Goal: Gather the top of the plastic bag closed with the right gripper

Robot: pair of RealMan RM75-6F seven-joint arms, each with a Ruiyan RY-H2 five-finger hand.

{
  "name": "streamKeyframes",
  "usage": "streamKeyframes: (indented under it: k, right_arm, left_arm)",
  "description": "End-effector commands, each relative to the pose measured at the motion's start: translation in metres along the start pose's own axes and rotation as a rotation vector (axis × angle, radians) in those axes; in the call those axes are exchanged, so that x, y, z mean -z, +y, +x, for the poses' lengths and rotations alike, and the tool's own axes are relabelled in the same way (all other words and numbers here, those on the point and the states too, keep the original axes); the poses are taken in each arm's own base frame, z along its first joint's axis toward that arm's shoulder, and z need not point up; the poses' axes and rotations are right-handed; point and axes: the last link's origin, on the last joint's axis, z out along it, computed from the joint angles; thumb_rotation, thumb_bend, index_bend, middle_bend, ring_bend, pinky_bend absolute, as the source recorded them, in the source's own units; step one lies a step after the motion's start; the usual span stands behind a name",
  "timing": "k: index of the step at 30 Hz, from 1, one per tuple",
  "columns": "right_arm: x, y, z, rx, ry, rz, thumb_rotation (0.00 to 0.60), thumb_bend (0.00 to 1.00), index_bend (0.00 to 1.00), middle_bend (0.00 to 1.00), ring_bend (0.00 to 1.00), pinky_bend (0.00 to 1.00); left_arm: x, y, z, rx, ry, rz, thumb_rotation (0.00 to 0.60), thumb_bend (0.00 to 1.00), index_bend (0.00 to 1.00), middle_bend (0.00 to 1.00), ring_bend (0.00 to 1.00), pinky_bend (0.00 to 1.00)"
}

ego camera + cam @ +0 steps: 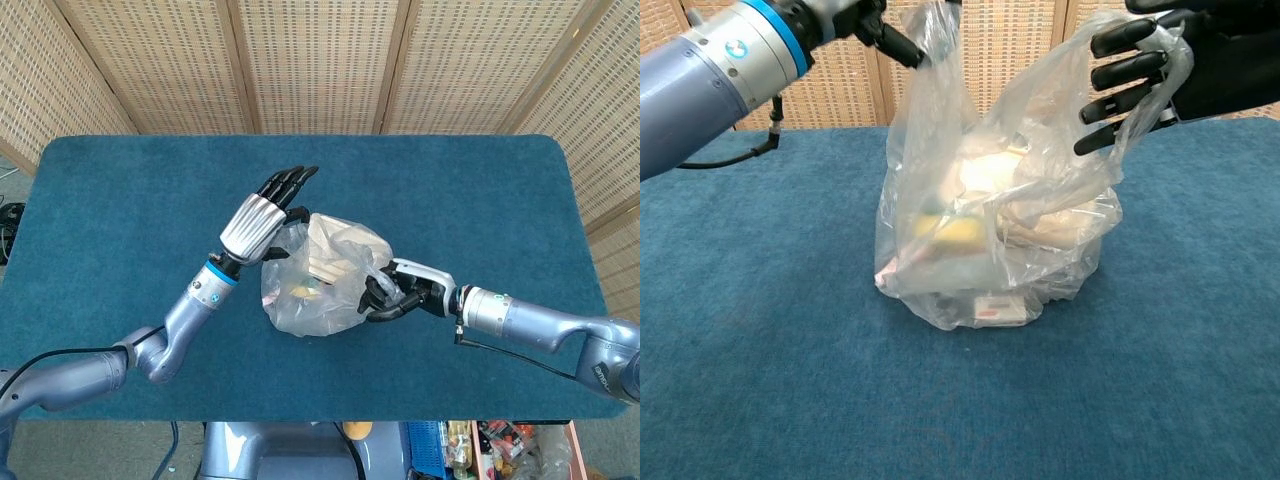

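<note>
Plastic bag [990, 240] sits mid-table [120, 200]; your left hand [258, 222] pinches one top edge up, your right hand [1140, 75] grips the other.

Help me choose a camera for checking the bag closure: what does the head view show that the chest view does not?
Only the head view shows the whole silver-backed left hand, the full teal table and the open bag mouth from above. Only the chest view shows the yellow item and the bag's base on the cloth from the side. Both show the clear plastic bag with its top held up by the left hand and the black right hand.
</note>
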Motion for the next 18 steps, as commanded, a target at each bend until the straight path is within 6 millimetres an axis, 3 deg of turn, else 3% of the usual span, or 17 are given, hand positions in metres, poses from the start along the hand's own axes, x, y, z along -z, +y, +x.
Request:
streamKeyframes:
  k: [1,11,18]
  right_arm:
    - [0.000,0.004,0.002,-0.018,0.029,0.026,0.600,0.00,0.73,0.75,0.42,0.30]
    - [-0.007,0.004,-0.004,-0.078,0.126,0.159,0.600,0.00,0.72,0.75,0.41,0.30]
    - [-0.013,0.006,-0.013,-0.105,0.188,0.221,0.600,0.06,0.69,0.72,0.37,0.30]
  left_arm:
    - [0.008,-0.003,0.020,-0.047,0.094,-0.064,0.600,0.45,0.76,0.00,0.00,0.11]
    - [0.025,-0.002,0.055,-0.299,0.185,-0.253,0.600,0.44,0.71,0.00,0.00,0.11]
    - [0.024,0.009,0.058,-0.319,0.186,-0.285,0.600,0.44,0.71,0.00,0.00,0.11]
